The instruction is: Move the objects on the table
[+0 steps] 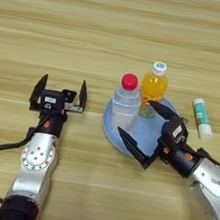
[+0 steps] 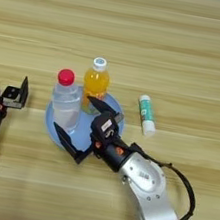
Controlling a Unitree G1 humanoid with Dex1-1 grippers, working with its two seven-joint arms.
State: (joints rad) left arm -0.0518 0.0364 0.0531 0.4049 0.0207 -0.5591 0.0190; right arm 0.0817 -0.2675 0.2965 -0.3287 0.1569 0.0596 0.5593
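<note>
In the left eye view, the right gripper sat just right of centre with its two black fingers spread wide over the round blue plate. The water bottle, clear with a red cap, stood upright on the plate just above and left of the lower finger, in front of the open jaws rather than between them. The orange-drink bottle, smaller and white-capped, stood upright at the plate's upper edge, close above the upper finger; whether that finger touched it could not be told. The left gripper rested at centre left, fingers apart and holding nothing, near the plate but apart from it. A white and green tube lay on the table to the right of the plate. The top quarter of the frame was bare wood.

In the right eye view, the right gripper and plate appeared left of centre, jaws again wide, with the water bottle just above the lower finger and the orange-drink bottle beside it to the upper right. The tube lay right of the plate. The left gripper was cut by the left edge. Open wood stretched across the top and the right side.
</note>
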